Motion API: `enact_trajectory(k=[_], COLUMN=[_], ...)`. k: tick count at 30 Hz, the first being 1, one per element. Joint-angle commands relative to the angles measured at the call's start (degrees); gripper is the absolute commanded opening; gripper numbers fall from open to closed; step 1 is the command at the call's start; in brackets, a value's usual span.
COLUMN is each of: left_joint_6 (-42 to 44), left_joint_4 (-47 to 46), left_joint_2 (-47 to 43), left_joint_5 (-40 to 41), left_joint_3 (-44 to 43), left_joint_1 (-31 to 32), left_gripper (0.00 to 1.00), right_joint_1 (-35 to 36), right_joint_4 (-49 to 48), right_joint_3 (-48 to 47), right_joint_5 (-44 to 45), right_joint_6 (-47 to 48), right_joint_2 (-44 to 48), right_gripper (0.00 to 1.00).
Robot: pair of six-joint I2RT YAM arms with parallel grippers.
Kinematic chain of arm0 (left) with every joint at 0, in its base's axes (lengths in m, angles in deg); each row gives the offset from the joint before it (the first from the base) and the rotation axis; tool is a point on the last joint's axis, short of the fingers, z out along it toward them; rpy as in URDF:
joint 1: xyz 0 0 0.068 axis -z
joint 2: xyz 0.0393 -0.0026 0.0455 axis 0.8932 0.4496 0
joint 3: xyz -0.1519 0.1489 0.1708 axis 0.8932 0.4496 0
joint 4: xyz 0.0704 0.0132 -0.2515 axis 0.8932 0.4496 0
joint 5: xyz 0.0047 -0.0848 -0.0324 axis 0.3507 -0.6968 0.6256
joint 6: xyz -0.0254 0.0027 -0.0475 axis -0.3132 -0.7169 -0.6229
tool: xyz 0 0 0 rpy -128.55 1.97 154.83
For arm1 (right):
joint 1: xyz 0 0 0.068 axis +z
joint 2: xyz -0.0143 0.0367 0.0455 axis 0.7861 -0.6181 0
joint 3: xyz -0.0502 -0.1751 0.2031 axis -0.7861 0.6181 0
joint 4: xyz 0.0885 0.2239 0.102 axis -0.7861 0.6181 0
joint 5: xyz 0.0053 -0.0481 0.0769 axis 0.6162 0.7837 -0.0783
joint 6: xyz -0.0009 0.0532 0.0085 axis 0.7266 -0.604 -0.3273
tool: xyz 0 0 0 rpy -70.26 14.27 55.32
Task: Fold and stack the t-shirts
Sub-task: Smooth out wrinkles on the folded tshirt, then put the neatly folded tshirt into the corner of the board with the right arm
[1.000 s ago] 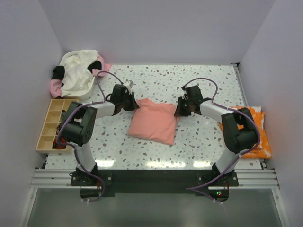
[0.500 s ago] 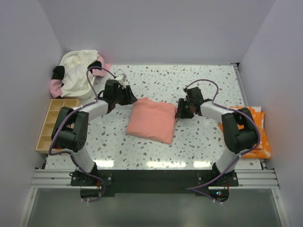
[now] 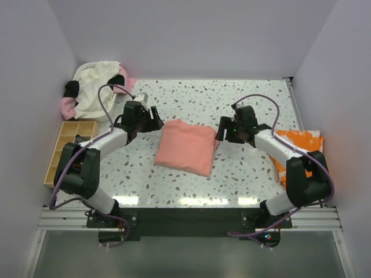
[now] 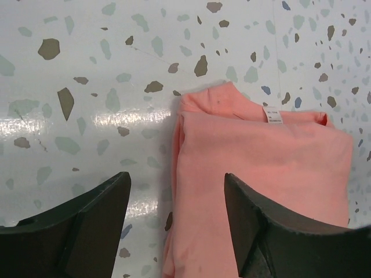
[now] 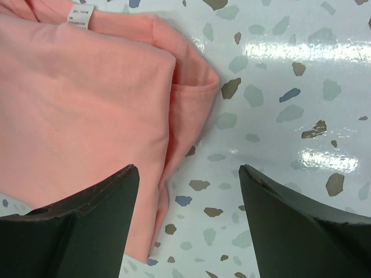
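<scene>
Label point(image 4: 273, 114) on salmon t-shirt point(image 4: 261, 174) illegible

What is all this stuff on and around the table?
folded t-shirt: one, salmon-pink with white neck label, middle of table
orange t-shirt: one, orange with white splotches, right edge, partly behind the right arm
clothes heap: one, cream, pink and black, back left corner
compartment tray: one, tan, left edge
table: one, white with speckles
left gripper: one, black, open, over the folded t-shirt's left edge
right gripper: one, black, open, over its right edge
</scene>
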Motion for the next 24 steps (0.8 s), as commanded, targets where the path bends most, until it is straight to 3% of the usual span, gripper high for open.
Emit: enact_trajectory(k=[1,8,16,24], left_joint_6=[-0.7,0.3,0.7,-0.3], left_joint_4=[0.0,2.3,4.6,3.7], left_joint_2=[-4.6,-8.7,-9.5,-9.2], left_joint_5=[1.8,3.4,3.8,4.3], left_joint_3=[2.7,4.5,3.5,6.1], left_joint_1=[-0.4,-0.4,-0.4,-0.4], left_gripper=[0.72,0.85,0.88,0.9], right_joint_1=[-0.2,-0.2,-0.2,-0.3], right_joint_4=[-1.4,-1.5,-3.5,-12.5], right_joint_3=[2.8,1.7,4.0,8.5], right_joint_5=[-2.5,-3.6,-4.1,-10.7], right_joint_6=[-1.7,-3.2,-5.1,-10.9], right_joint_2=[1.3,-4.5,-3.7,-3.5], right_gripper=[0.76,0.78,0.8,0.81])
